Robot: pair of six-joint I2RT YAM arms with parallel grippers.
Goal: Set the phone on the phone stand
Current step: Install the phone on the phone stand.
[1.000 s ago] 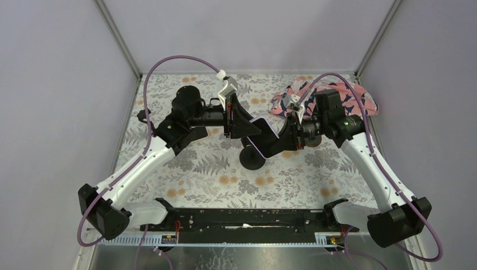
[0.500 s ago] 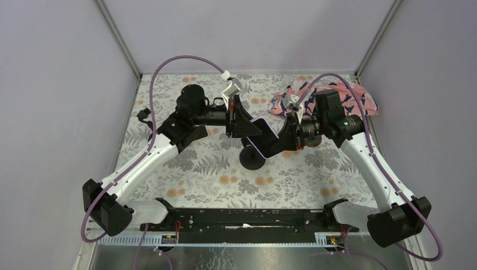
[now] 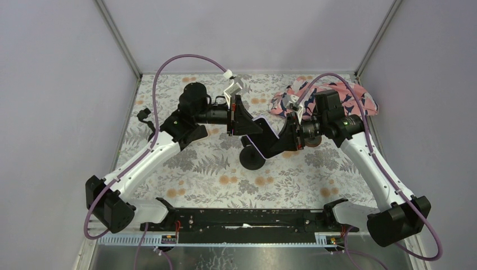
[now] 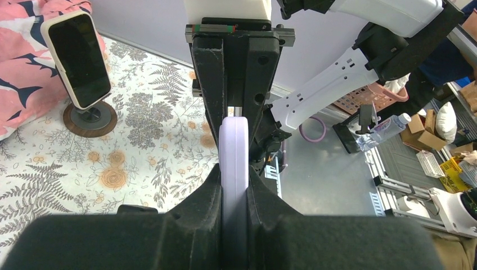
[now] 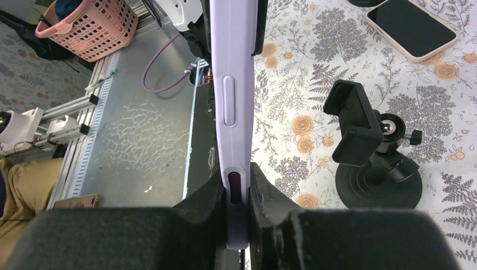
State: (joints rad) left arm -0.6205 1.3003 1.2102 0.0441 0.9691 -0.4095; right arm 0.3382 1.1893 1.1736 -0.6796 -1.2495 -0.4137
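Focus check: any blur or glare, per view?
Left wrist: the left claw in the foreground is blurred, the lilac phone sharp. Right wrist: right claw likewise soft, black clamp phone stand crisp. Top external: even light, no glare seen.

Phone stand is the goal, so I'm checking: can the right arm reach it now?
Probably yes: the phone stand sits close by the right tool, nothing between. But the left tool also grips the lavender phone, which may hinder it.
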